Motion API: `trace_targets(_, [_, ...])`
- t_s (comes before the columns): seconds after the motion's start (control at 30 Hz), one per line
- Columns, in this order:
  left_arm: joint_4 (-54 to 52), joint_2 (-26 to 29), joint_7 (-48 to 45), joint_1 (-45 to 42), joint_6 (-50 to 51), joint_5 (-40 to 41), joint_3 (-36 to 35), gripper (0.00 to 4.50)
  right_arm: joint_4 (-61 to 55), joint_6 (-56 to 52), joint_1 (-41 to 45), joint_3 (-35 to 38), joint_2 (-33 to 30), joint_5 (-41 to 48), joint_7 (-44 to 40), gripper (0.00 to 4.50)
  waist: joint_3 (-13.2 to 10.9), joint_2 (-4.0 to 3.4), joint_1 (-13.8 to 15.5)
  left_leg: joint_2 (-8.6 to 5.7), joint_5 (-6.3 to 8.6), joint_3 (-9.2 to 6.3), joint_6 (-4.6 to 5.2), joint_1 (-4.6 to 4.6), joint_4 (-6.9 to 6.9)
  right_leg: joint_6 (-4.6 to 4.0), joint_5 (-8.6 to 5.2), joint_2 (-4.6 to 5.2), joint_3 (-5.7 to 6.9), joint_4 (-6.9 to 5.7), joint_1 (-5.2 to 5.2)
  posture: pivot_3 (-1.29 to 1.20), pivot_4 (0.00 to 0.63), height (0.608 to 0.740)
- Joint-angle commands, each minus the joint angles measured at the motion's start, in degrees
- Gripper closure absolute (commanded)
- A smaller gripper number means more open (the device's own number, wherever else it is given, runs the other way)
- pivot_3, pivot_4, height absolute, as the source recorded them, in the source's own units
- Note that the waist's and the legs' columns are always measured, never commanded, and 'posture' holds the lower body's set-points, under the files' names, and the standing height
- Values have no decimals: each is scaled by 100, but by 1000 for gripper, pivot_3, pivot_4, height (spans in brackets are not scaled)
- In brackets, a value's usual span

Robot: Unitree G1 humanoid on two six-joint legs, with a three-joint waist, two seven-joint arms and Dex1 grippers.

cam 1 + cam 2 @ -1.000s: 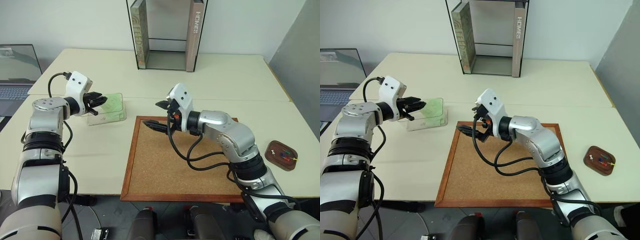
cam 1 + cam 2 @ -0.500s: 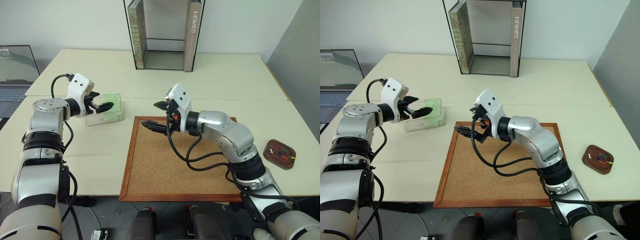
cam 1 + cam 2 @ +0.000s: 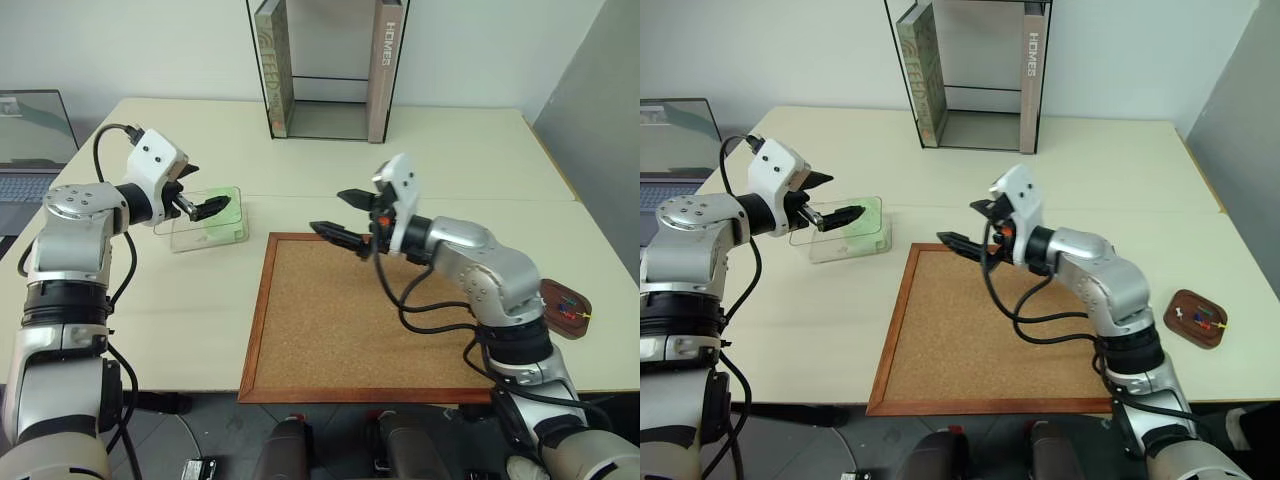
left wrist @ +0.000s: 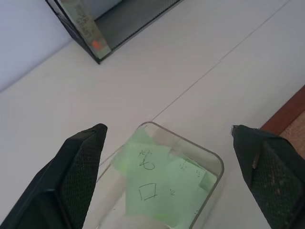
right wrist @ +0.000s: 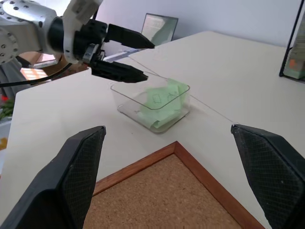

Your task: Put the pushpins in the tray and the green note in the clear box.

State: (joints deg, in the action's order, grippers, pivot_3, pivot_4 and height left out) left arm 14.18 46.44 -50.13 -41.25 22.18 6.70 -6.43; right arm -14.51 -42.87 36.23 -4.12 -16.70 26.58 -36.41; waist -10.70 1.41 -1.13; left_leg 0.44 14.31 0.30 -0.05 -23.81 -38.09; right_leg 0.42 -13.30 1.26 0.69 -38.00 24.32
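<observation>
The clear box (image 3: 205, 222) stands on the table left of the corkboard, and the green note (image 4: 148, 177) lies inside it among overlapping green slips. My left gripper (image 3: 203, 190) hovers open just above and behind the box, nothing between its fingers. Over the corkboard's far edge my right gripper (image 3: 343, 213) is open and empty, pointing toward the box. The small reddish-brown tray (image 3: 1198, 318) sits at the table's right edge with the coloured pushpins (image 3: 1206, 320) in it.
A large wood-framed corkboard (image 3: 360, 320) fills the near middle of the table. A tall black-framed glass book stand (image 3: 325, 70) with books is at the back. A laptop (image 3: 25, 140) sits on a desk to the far left.
My left gripper has opened and drawn up and back from the box, leaving the green slip inside. My right gripper has shifted to the right along the corkboard's far edge.
</observation>
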Motion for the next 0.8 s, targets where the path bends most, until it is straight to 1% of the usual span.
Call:
trace_targets(0.03, [-1743, -330, 481, 425, 693, 360, -161, 38, -748, 383, -721, 480, -308, 179, -119, 0, 1, 0, 30, -2, 0, 3, 0, 1, 0, 1, 1, 1, -1, 3, 0, 0, 150, 740])
trace_targets(0.2, [-2629, -809, 936, 1066, 1345, 477, 29, 38, -1240, 443, -1567, 746, -675, 262, -100, 0, 2, 1, 63, -5, 0, 7, -2, 13, -3, 5, -1, 3, -7, 2, -13, 0, 150, 740])
trace_targets(0.23, [-2847, -1005, 1049, 1264, 1420, 538, 106, 38, -1338, 504, -1763, 834, -757, 258, -107, 0, 2, 1, 67, 0, -3, 9, -6, 17, -4, 19, -9, -2, -8, 0, -13, 0, 150, 740])
trace_targets(0.33, [-3456, -1425, 1349, 1884, 1388, 524, 384, 38, -1488, 799, -2262, 968, -988, 120, -153, 0, 2, 1, 78, 4, -4, 9, -8, 40, 0, 21, -11, -7, -11, -5, -28, 0, 150, 740])
trace_targets(0.43, [-3866, -1539, 1444, 2440, 1237, 351, 716, 38, -1507, 1201, -2777, 922, -1276, -129, -311, 0, 2, 1, 78, 7, -5, 12, -8, 46, 1, 21, -11, -10, -15, -5, -31, 0, 150, 740])
trace_targets(0.5, [-3909, -1704, 1545, 2595, 1223, 481, 672, 38, -1477, 1396, -3058, 876, -1409, -218, -396, 0, 2, 1, 78, 9, -5, 15, -8, 48, 2, 20, -12, -12, -16, -5, -31, 0, 150, 740])
trace_targets(0.57, [-3949, -1716, 1621, 2839, 1119, 402, 751, 38, -1390, 1517, -3293, 859, -1539, -291, -496, 0, 2, 2, 89, 11, -5, 13, -9, 49, 1, 19, -11, -16, -14, -8, -30, 0, 150, 740])
trace_targets(0.7, [-4046, -1694, 1633, 3257, 1036, 445, 751, 38, -1125, 1705, -3309, 844, -1578, -338, -558, 0, 2, 1, 69, 15, -5, 15, -8, 106, 12, 12, -15, -19, -15, 5, -86, 0, 150, 740])
trace_targets(0.8, [-4066, -1697, 1558, 3459, 876, 563, 631, 38, -952, 1773, -3230, 834, -1609, -346, -607, 0, 2, 1, 73, 16, -5, 13, -8, 105, 10, 11, -16, -19, -11, 5, -84, 0, 150, 740])
